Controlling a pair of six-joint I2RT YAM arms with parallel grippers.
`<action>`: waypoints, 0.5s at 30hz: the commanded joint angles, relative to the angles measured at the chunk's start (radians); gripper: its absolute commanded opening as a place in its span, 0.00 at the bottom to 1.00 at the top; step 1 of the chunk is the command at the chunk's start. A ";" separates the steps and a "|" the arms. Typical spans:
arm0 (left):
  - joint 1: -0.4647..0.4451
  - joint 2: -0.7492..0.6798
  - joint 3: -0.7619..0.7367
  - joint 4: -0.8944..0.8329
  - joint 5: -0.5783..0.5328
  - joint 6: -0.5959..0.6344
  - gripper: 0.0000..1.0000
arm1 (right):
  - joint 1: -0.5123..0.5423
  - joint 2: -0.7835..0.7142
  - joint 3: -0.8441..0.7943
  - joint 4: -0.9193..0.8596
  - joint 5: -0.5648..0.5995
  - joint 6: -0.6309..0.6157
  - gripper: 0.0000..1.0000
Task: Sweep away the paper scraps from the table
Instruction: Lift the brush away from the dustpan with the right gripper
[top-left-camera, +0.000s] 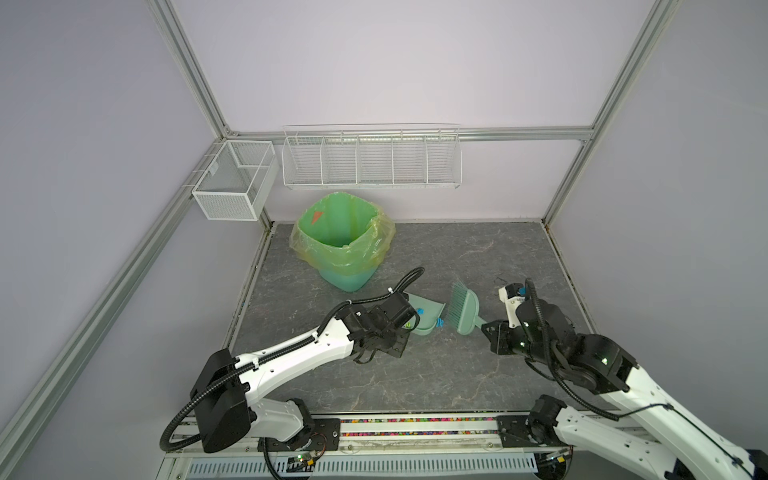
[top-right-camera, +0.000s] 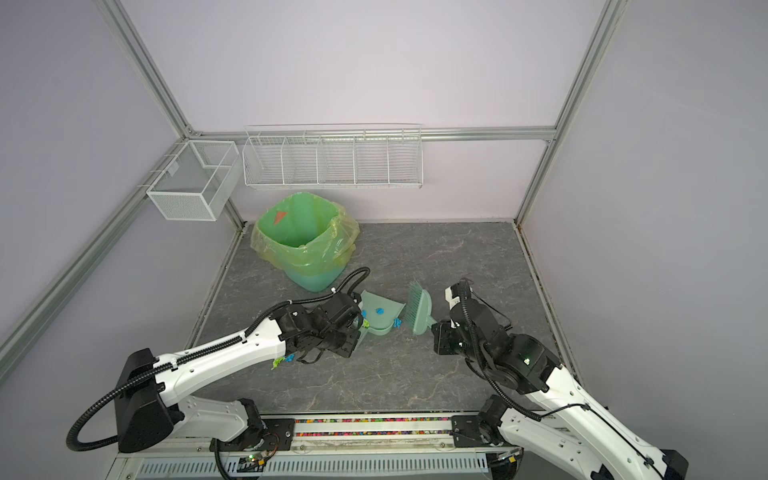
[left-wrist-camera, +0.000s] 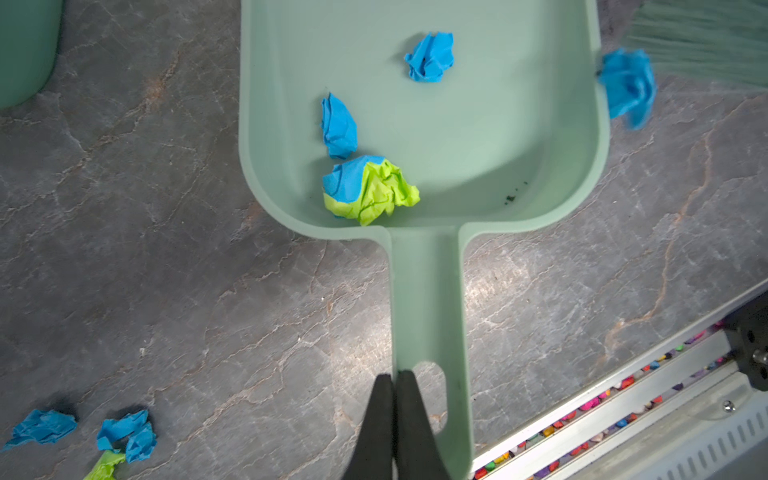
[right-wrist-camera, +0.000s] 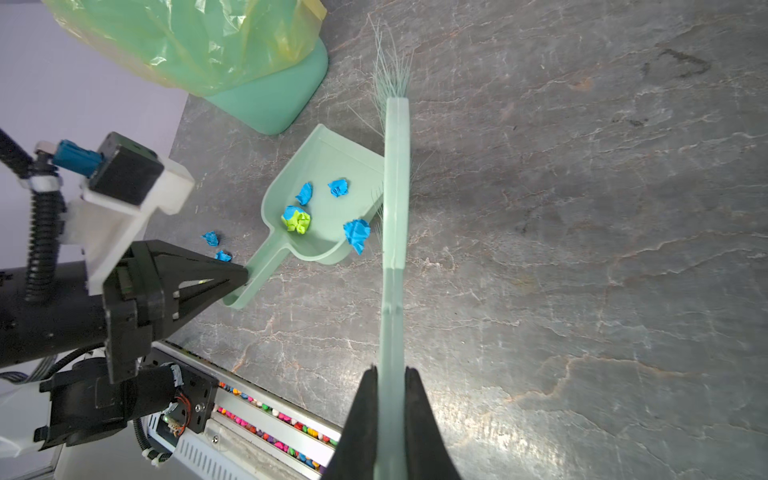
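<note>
My left gripper is shut on the handle end of the pale green dustpan, which lies on the table. Three paper scraps lie in the pan: two blue wads and a blue-and-lime wad. Another blue wad sits just outside the pan's side wall, against the brush bristles. More scraps lie loose on the table beside my left arm. My right gripper is shut on the brush handle, and the brush stands on edge right of the pan.
A green bin lined with a yellow-green bag stands behind the dustpan, near the back left. White wire baskets hang on the back wall. A front rail holding coloured beads edges the table.
</note>
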 joint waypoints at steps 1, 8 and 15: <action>0.007 -0.024 0.026 0.008 -0.011 0.000 0.00 | -0.003 -0.010 -0.007 -0.023 0.027 0.001 0.07; 0.007 -0.047 -0.014 0.010 -0.049 0.004 0.00 | -0.003 -0.008 0.040 -0.013 0.066 -0.014 0.07; 0.007 -0.042 -0.041 -0.002 -0.050 -0.008 0.00 | -0.005 0.097 0.167 0.094 -0.011 -0.048 0.07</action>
